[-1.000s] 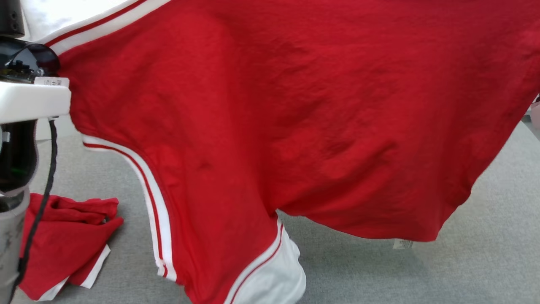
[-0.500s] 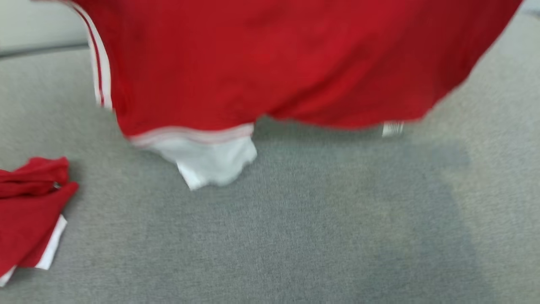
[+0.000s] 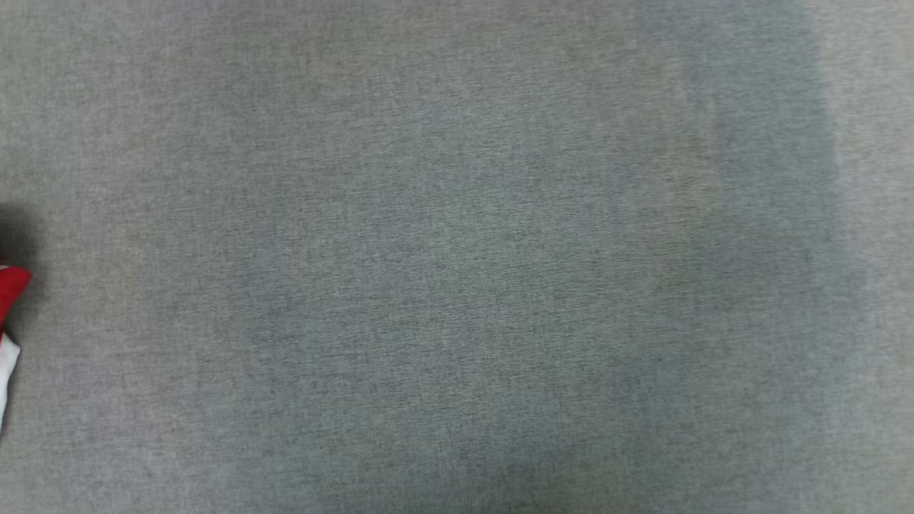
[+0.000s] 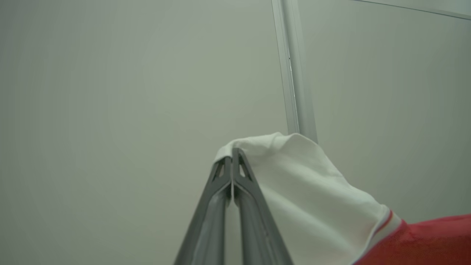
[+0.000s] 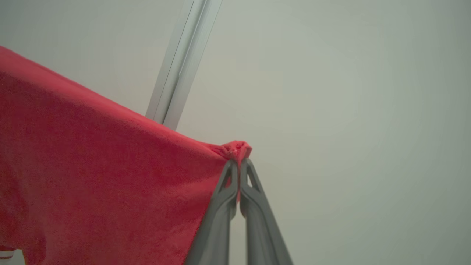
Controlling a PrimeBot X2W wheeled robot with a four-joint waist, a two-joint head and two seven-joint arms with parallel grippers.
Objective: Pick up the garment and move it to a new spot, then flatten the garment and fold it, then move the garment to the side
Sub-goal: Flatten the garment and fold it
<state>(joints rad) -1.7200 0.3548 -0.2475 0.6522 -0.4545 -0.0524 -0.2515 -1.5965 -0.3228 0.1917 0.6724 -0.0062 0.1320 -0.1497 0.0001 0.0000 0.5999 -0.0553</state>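
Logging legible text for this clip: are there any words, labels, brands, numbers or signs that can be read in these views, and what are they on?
None: no lettering, label or number shows on the red garment, the grey surface or the pale wall.

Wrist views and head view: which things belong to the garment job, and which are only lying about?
Job: garment, red with white trim; left gripper, shut on its white edge; right gripper, shut on a red corner; grey surface, probably the laying spot.
Lying about: red and white cloth at the head view's left edge; metal post.
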